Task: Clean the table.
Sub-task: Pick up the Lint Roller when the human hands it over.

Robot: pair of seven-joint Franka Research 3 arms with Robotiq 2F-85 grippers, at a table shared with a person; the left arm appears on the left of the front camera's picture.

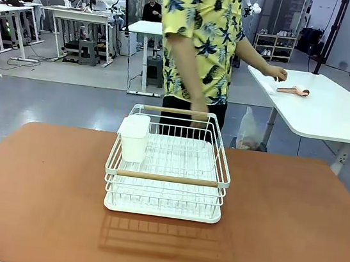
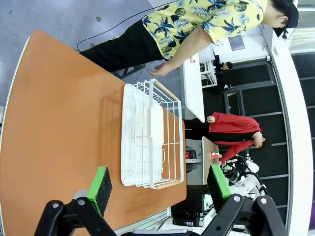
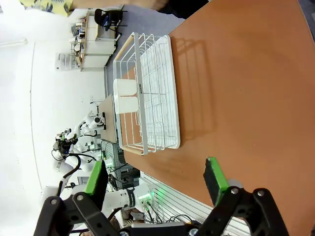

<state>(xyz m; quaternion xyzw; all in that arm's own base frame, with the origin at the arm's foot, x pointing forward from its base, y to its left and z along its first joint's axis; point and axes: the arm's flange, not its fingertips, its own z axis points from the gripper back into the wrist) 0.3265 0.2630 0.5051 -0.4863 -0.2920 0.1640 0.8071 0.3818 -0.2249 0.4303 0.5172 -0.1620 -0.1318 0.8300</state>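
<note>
With the left gripper and right gripper both spread wide and empty, the dish rack stands mid-frame on the table, seemingly equally near either, the person's hand at its far rim.

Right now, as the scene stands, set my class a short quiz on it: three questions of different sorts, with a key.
1. True or false: the white wire dish rack with wooden handles stands on the reddish-brown table.
2. The white rectangular plastic holder sits at which side of the rack? A: the robot's left. B: the robot's right. C: outside it, on the table.
3. Fill in: the left gripper and the right gripper both have their jaws ____, holding nothing.
Key: 1 true; 2 A; 3 open.
</note>
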